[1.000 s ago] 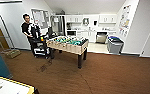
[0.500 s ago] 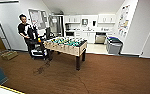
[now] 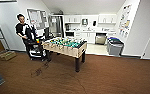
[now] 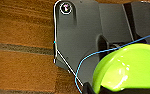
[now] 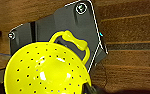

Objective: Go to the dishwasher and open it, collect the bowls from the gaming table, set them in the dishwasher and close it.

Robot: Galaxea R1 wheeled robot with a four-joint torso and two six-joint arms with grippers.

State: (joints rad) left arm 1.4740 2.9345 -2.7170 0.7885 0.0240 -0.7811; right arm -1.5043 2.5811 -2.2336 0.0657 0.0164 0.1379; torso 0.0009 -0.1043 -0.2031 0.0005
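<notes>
The steel-fronted dishwasher (image 3: 100,39) sits under the kitchen counter at the far end of the room. In the left wrist view a yellow-green bowl (image 4: 127,67) hangs above the wooden floor, with my left gripper (image 4: 111,90) shut on its rim. In the right wrist view a yellow bowl (image 5: 44,71) with small holes and a loop handle hangs the same way, my right gripper (image 5: 89,89) shut on its edge. The gaming table is in view.
A foosball table (image 3: 66,47) stands mid-room between me and the kitchen. Left of it a person (image 3: 24,31) stands at a dark cart (image 3: 36,50). A grey bin (image 3: 114,46) is beside the dishwasher, a steel fridge (image 3: 56,26) at back left. Brown carpet (image 3: 111,75) stretches ahead.
The whole head view has shifted a little as the robot moves; the foosball table and the person now sit slightly further left in it.
</notes>
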